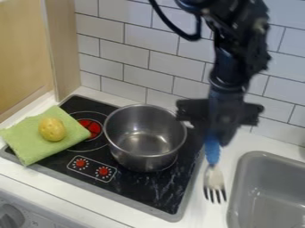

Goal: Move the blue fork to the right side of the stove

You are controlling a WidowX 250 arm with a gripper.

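The blue fork hangs from the gripper — upright (tines down).

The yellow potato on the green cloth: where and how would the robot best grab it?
The yellow potato is probably best gripped around its middle, from above, closing on opposite sides: it is rounded, sits on top of the green cloth, and its sides are exposed.
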